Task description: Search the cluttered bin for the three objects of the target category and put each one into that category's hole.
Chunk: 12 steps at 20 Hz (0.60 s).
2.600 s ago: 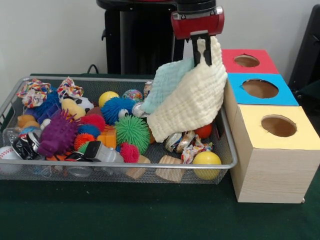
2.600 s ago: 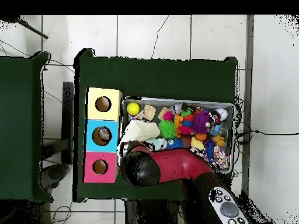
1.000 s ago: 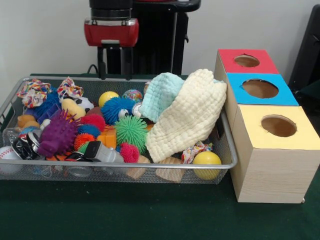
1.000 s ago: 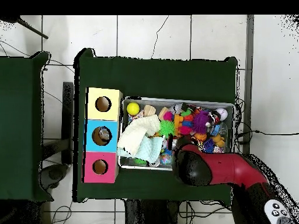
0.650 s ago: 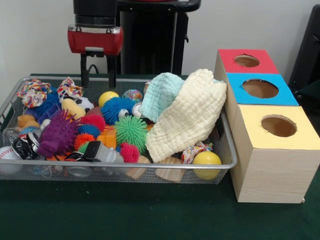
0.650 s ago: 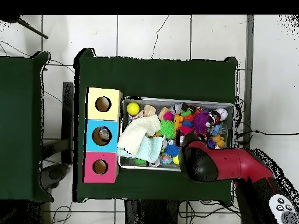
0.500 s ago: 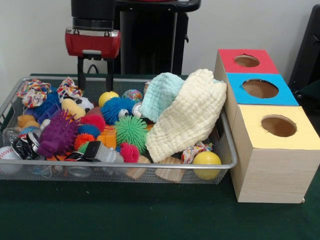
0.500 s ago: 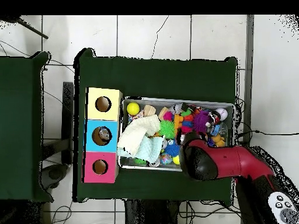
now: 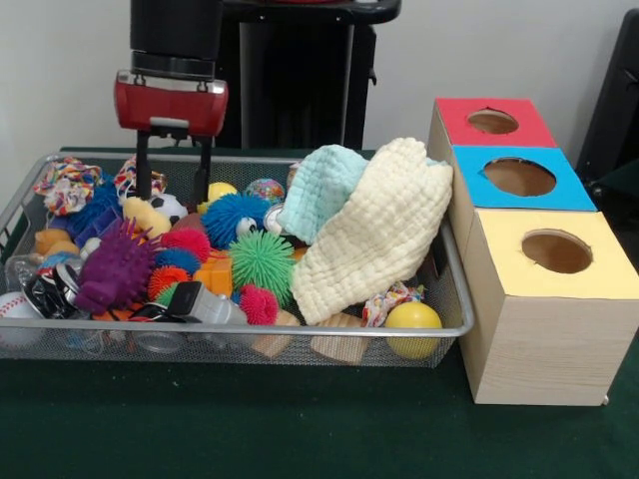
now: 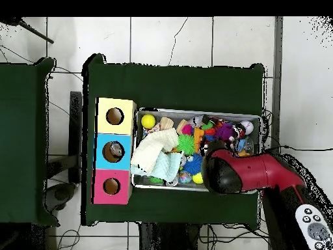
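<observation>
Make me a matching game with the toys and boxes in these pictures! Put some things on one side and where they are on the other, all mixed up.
Things:
1. smooth yellow ball
2. purple spiky rubber toy
3. cream waffle-weave cloth
4. wooden box with the red top

Places:
A. draped over the pile at the box end of the wire mesh bin
B. farthest from the front camera in the row of three boxes
C. in the bin's front corner nearest the yellow-topped box
D. near the bin's front rim at the end away from the boxes

Pairs: 1-C, 2-D, 3-A, 4-B
</observation>
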### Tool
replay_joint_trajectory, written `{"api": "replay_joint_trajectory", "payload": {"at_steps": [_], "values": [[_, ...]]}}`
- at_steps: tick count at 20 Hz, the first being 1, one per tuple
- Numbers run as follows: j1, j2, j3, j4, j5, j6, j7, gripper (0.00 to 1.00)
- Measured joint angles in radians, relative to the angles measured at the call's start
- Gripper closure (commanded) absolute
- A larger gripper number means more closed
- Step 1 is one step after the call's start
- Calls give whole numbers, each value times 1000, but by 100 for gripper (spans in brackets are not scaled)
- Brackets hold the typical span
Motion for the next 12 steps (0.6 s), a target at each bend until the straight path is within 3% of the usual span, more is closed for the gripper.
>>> {"api": "replay_joint_trajectory", "payload": {"at_steps": [12], "values": [[-217, 41, 147, -82, 5, 62, -22, 0]]}}
